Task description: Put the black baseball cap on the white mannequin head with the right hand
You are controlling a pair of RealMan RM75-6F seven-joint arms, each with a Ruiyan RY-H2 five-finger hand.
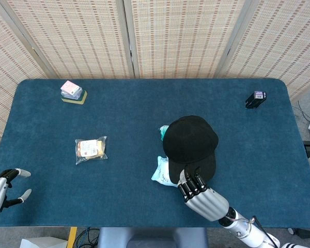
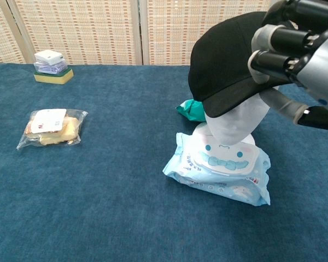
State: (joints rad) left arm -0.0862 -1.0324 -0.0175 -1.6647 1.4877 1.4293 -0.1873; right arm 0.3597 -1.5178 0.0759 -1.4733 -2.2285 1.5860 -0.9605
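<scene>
The black baseball cap [image 1: 190,142] [image 2: 224,60] sits on the white mannequin head [image 2: 232,121], its brim tipped down over the face so only the chin and lower face show. My right hand [image 1: 202,196] [image 2: 300,49] grips the brim at the cap's near side, fingers above and thumb below. In the head view the cap hides the mannequin entirely. My left hand [image 1: 1,190] rests open at the table's near left corner, holding nothing.
The mannequin stands behind a light blue wet-wipes pack [image 2: 221,166] [image 1: 163,175]; a green packet [image 2: 191,109] lies behind it. A bagged snack [image 1: 91,149] [image 2: 48,127] lies left, a sponge stack [image 1: 73,92] [image 2: 51,66] far left, a small black box [image 1: 256,98] far right.
</scene>
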